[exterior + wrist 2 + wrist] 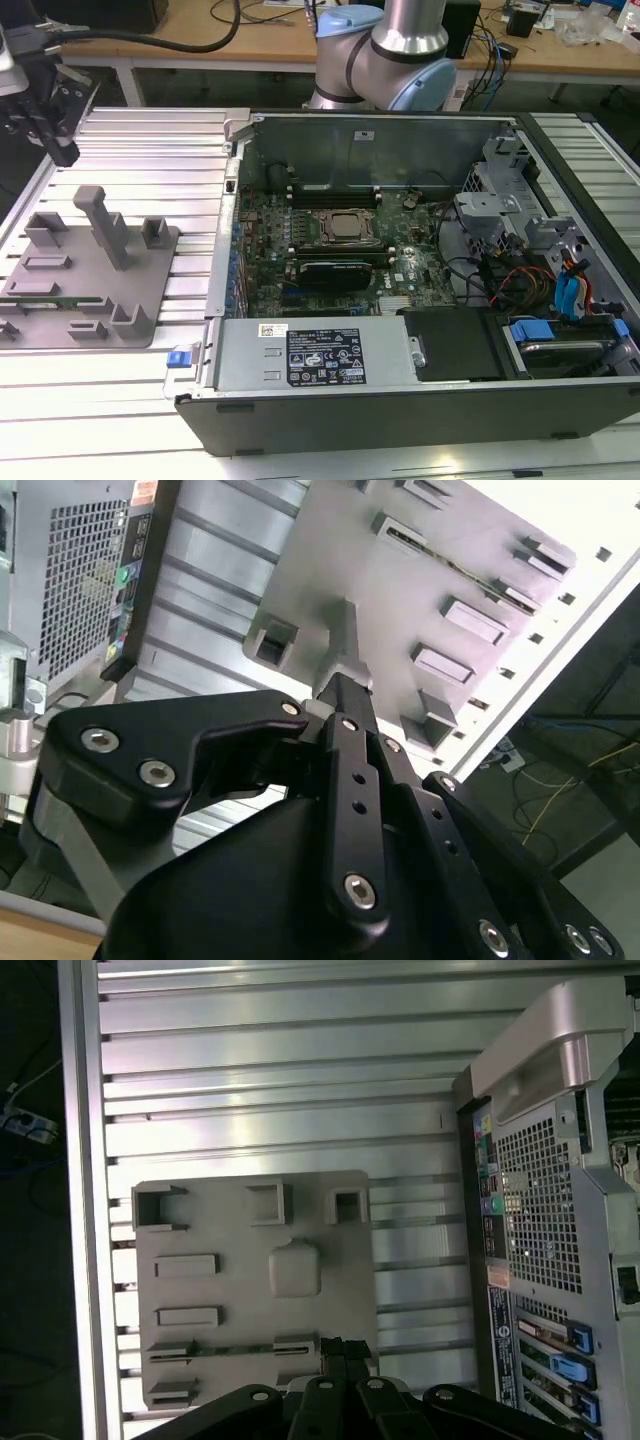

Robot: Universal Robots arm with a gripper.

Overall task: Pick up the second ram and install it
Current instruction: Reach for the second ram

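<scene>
Alignment counts: pincer [345,1347], tips together above the tray [160,268], must open and straddle the second ram [55,299] squarely.

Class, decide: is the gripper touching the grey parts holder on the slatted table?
Apart. In the exterior view the gripper hangs clear of the grey parts holder, with bare slats of the table showing between them.
</scene>
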